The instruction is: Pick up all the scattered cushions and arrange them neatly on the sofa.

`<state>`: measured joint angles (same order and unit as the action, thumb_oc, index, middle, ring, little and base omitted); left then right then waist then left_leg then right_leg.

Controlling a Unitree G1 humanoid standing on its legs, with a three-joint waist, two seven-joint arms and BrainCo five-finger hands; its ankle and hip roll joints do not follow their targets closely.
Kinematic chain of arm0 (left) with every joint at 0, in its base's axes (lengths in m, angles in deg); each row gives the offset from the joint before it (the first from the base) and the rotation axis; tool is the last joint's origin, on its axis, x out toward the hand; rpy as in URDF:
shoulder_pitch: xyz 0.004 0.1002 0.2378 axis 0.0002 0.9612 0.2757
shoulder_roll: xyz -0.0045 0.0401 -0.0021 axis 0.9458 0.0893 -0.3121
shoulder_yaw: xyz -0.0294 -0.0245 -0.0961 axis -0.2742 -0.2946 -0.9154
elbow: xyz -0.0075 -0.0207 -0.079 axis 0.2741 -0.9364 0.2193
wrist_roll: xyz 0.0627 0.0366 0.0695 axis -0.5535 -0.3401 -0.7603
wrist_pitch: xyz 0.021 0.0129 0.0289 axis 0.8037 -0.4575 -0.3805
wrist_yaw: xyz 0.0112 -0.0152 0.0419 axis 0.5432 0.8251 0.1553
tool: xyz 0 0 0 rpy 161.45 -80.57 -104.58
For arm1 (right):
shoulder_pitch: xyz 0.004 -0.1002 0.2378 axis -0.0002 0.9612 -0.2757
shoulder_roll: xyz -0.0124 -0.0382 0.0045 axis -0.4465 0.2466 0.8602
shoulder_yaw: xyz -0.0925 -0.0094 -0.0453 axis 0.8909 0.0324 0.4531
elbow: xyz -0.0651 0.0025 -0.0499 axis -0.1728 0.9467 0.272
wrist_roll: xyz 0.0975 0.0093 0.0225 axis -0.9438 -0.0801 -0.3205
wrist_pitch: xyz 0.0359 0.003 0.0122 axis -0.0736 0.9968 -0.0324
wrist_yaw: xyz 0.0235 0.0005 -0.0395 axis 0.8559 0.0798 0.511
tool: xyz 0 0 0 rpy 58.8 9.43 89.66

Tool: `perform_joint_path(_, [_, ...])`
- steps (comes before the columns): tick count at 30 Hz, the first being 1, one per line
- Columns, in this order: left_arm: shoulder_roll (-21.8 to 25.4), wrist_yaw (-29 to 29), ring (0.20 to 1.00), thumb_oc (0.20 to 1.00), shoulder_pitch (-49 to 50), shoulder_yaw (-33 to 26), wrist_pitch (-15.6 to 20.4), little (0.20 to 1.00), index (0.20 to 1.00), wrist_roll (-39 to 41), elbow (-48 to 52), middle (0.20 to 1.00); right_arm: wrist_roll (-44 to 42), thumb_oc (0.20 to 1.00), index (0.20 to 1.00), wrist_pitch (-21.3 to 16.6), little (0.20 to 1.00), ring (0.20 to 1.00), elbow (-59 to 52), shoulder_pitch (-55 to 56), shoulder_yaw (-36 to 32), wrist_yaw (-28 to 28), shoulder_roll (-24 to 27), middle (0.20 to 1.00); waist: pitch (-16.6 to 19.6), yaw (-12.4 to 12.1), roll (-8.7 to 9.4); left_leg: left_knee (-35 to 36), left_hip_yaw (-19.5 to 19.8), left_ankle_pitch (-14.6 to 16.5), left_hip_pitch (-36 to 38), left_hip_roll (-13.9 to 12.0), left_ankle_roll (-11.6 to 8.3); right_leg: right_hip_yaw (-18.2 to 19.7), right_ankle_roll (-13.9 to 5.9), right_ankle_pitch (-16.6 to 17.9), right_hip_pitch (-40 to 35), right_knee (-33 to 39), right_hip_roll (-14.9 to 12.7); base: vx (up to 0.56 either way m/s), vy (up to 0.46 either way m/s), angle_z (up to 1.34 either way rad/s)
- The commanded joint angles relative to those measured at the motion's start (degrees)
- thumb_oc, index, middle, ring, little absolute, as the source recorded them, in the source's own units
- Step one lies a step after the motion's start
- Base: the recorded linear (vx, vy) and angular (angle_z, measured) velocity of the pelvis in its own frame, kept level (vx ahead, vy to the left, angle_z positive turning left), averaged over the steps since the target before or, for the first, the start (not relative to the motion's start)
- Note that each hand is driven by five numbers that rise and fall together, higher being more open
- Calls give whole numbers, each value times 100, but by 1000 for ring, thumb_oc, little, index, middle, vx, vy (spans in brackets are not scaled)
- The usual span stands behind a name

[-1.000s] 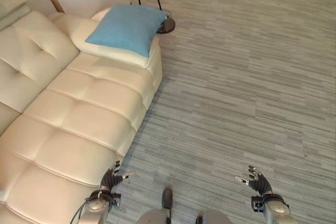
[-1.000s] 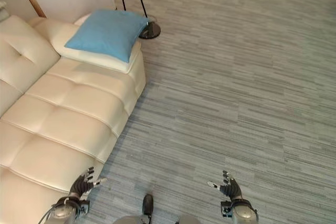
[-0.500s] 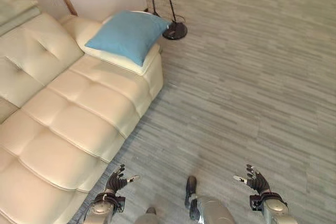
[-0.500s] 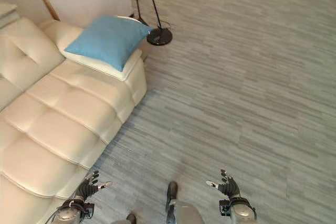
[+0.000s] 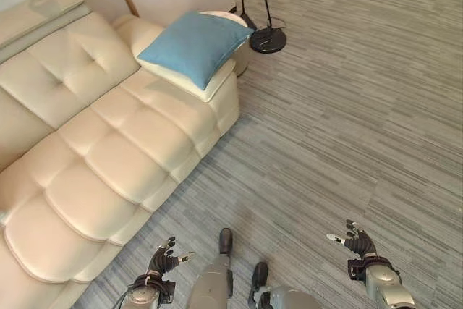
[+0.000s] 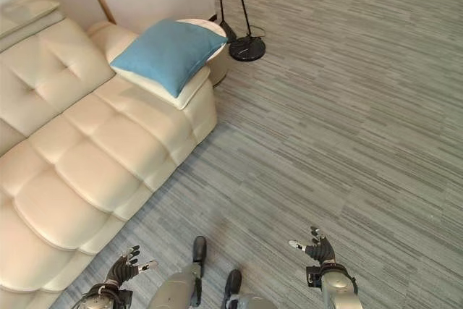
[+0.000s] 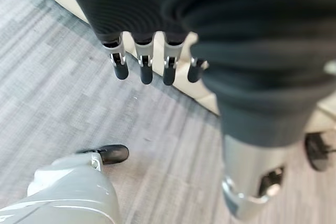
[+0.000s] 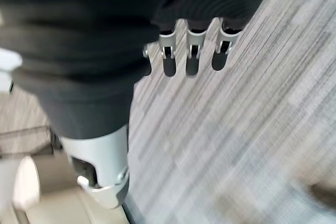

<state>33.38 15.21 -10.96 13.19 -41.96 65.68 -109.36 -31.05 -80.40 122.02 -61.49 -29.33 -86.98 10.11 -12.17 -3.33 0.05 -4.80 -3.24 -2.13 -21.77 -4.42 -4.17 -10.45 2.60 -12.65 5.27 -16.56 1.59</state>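
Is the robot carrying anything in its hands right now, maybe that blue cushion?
No, nothing is held. The left hand and right hand hang open above the floor, and the blue cushion lies on the sofa.

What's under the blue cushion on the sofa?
The blue cushion lies on the cream armrest at the sofa's end. The armrest's edge shows beneath it; much of the rest is covered.

Silver-grey forearms, dark ribbed covers over wrists and backs of left hand [image 5: 160, 263] and right hand [image 5: 357, 244], silver fingers [image 7: 143, 65] with dark rounded tips.
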Motion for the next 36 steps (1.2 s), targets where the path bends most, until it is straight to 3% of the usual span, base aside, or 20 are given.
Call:
perform_joint_path(1, [360,-40,1000,1000,-90,-131,192,1000,1000,-27,220,1000,65,1000,1000,-107,1000,1000,-271,263,-14,-28,59,1000,268,-115,284,117,-320,-406,305,325,228,410,-571,398,-940,1275,-102,382,180,-12])
perform_joint_path(5, [372,-18,1000,1000,-69,-138,177,1000,1000,-41,207,1000,134,1000,1000,-99,1000,1000,-263,296,-29,-15,-23,1000,395,-109,409,-37,-439,-354,358,380,309,372,-696,377,-1068,1221,-304,329,181,-22])
perform_joint_path(7, [435,4,1000,1000,-38,-179,162,1000,1000,-83,196,1000,203,1000,1000,-96,1000,1000,-275,331,1,53,-96,1000,500,-102,529,-78,-510,-75,568,512,449,352,-882,663,-967,793,-579,389,266,-8])
perform_joint_path(9, [483,-3,1000,1000,-7,-206,144,1000,1000,-83,221,1000,256,1000,1000,-72,1000,1000,-312,319,24,89,-125,1000,503,-119,574,-108,-536,112,715,638,593,347,-1079,1200,-744,198,-807,268,248,-2])
perform_joint_path(11, [563,-44,1000,1000,-9,-249,156,1000,1000,-47,259,1000,247,1000,1000,-77,1000,1000,-337,284,56,96,-175,1000,430,-96,553,-155,-506,290,890,652,701,384,-1128,1510,-485,-468,-897,245,218,3])
perform_joint_path(13, [606,-76,1000,1000,-13,-298,154,1000,1000,-44,277,1000,216,1000,1000,-91,1000,1000,-396,287,77,97,-235,1000,397,-81,457,-143,-439,406,1079,580,763,284,-1031,1528,-98,-895,-918,247,145,40])
perform_joint_path(16, [590,-99,1000,1000,-71,-334,178,1000,1000,-26,154,1000,178,1000,1000,-90,1000,1000,-356,209,128,133,-253,1000,314,69,388,20,-231,551,1527,613,741,74,-871,1082,360,-540,-752,359,52,40])
perform_joint_path(17, [569,-110,1000,1000,-114,-342,180,1000,1000,18,79,1000,139,1000,1000,-83,1000,1000,-309,141,152,119,-236,1000,239,174,374,65,-90,632,1749,676,705,34,-855,1081,606,-16,-611,671,-45,41])
perform_joint_path(18, [540,-164,1000,1000,-158,-393,199,1000,1000,61,-2,1000,107,1000,1000,-63,1000,1000,-370,124,158,103,-191,1000,141,332,407,165,190,777,2135,852,639,195,-965,1351,945,808,-400,643,-61,45])
perform_joint_path(21, [511,-197,1000,1000,-187,-397,263,1000,1000,25,-80,1000,98,1000,1000,-87,1000,1000,-460,203,117,121,-161,1000,171,450,404,37,480,991,2421,958,527,390,-907,1405,849,970,-336,509,-138,94])
perform_joint_path(24, [465,-208,1000,1000,-193,-428,248,1000,1000,50,-190,1000,92,1000,1000,-104,1000,1000,-361,182,61,113,-144,1000,298,447,357,-429,541,804,2407,834,253,282,-751,1343,557,987,-317,320,-161,137])
perform_joint_path(26, [457,-193,1000,1000,-189,-428,238,1000,1000,96,-162,1000,17,1000,1000,-139,1000,1000,-366,158,38,101,-91,1000,261,421,398,-1295,418,555,2026,758,130,289,-645,1262,340,1022,-346,196,-111,91])
perform_joint_path(27, [457,-193,1000,1000,-190,-428,237,1000,1000,96,-161,1000,17,1000,1000,-140,1000,1000,-365,156,38,102,-91,1000,267,426,389,-1349,423,581,1988,750,128,281,-643,1261,353,1017,-339,222,-155,64])
perform_joint_path(28, [454,-205,1000,1000,-233,-438,213,1000,1000,167,-170,1000,-30,1000,1000,-94,1000,1000,-361,145,-14,68,-55,1000,233,398,478,-1856,-25,503,1575,480,166,185,-525,1101,124,1064,-409,182,-124,38])
perform_joint_path(29, [448,-191,1000,1000,-243,-434,213,1000,1000,188,-171,1000,-38,1000,1000,-79,1000,1000,-329,137,-17,64,-36,1000,223,362,482,-1967,-189,577,1424,392,220,164,-500,1050,53,1080,-406,329,-162,32])
perform_joint_path(30, [420,-190,1000,1000,-282,-396,213,1000,1000,179,-296,1000,-72,1000,1000,-83,1000,1000,-237,120,-29,33,-4,1000,243,306,520,-1742,-387,778,1163,402,334,87,-503,955,-83,1142,-447,184,-49,21])
perform_joint_path(32, [404,-196,1000,1000,-271,-388,210,1000,1000,148,-321,1000,-84,1000,1000,-88,1000,1000,-230,133,-49,6,11,1000,244,259,519,-1510,-467,867,1006,440,379,58,-533,858,-223,1182,-441,228,-9,11])
perform_joint_path(33, [401,-189,1000,1000,-257,-383,205,1000,1000,134,-324,1000,-67,1000,1000,-78,1000,1000,-235,141,-52,-3,16,1000,271,239,516,-1289,-491,777,918,453,381,47,-532,829,-278,1204,-429,297,32,-2])
perform_joint_path(36, [381,-211,1000,1000,-189,-405,207,1000,1000,121,-300,1000,-4,1000,1000,-69,1000,1000,-171,121,-40,-53,51,1000,297,84,403,-407,-475,72,609,423,255,123,-557,644,-618,1331,-241,285,58,-13])
